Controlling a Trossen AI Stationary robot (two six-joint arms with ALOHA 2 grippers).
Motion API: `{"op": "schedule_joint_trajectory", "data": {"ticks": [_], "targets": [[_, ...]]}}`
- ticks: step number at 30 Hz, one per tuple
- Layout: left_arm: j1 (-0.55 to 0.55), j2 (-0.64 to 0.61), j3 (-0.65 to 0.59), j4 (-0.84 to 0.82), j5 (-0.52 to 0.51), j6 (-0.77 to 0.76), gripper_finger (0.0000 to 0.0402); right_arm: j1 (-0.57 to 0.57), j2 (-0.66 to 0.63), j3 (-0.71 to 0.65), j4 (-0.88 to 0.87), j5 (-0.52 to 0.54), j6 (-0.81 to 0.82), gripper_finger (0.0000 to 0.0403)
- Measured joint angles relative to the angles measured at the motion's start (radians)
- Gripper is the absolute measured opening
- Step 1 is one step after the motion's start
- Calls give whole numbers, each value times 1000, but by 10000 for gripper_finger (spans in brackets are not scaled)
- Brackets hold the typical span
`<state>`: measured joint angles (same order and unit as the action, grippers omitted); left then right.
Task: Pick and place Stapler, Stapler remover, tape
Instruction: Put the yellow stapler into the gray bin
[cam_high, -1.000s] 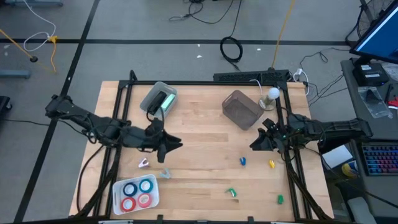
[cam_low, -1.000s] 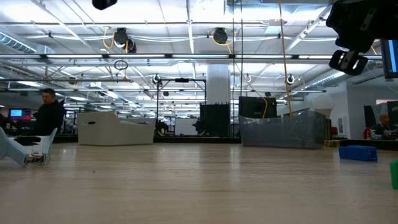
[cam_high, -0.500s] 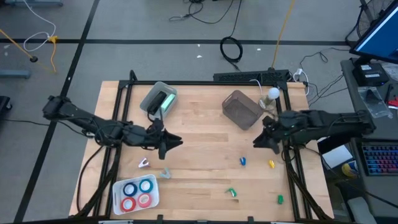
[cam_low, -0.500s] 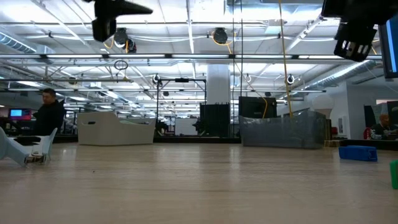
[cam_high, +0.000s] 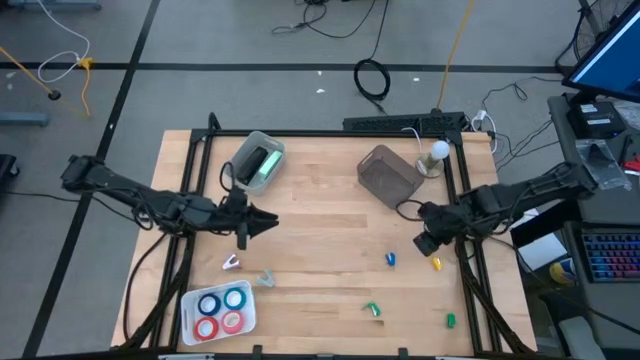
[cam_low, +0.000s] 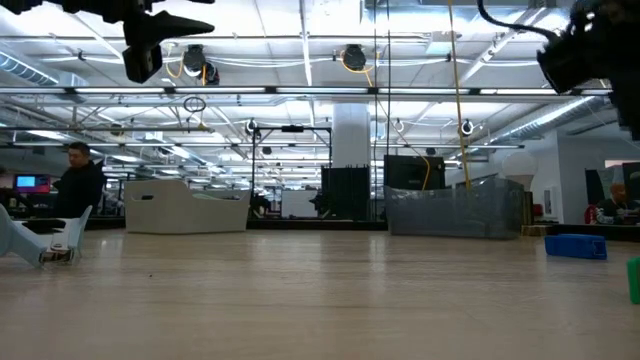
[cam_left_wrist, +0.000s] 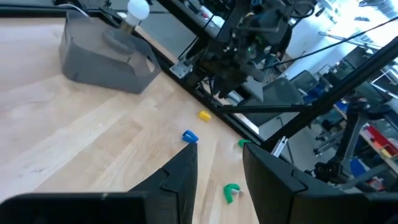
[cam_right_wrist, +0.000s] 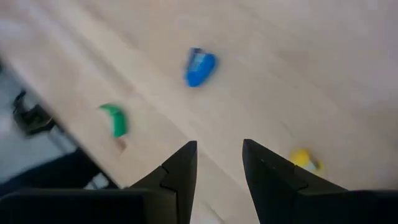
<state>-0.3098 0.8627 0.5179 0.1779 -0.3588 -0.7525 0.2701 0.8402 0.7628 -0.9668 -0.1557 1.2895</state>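
Note:
In the high view my left gripper hovers open over the table's left-middle, above a small white piece and a pale green one. My right gripper hangs open near the right rail, beside a small blue piece and a yellow one; its wrist view shows the blue piece, the yellow piece and a green piece lying on the wood. Two blue and two red tape rolls sit in a white tray. A black-and-green stapler lies in a clear tray.
A grey bin stands at the far right-middle, with a white bulb beside it. Two green pieces lie near the near edge. Black rails line both sides. Bare wood spans the centre.
My left gripper has drawn back a little toward the table's left edge. My right gripper has swung toward the near edge and slightly right, tipping downward over the blue and yellow pieces. No object has moved.

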Motion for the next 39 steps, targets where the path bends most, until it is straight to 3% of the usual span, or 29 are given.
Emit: {"op": "schedule_joint_trajectory", "data": {"ticks": [7, 15, 29, 34, 39], "targets": [[33, -34, -19, -13, 20, 15, 129, 55, -2, 0, -167, 3, 332, 122], [75, -33, -19, -19, 95, 26, 129, 69, -2, 0, -150, -2, 297, 125], [84, -33, -19, -17, 99, 35, 129, 68, 0, -1, -80, 2, 297, 119], [85, -33, -19, -17, 99, 35, 129, 68, 14, -8, -101, -6, 391, 120], [84, -33, -19, -17, 99, 35, 129, 69, 21, -76, -101, -103, 468, 129]]}}
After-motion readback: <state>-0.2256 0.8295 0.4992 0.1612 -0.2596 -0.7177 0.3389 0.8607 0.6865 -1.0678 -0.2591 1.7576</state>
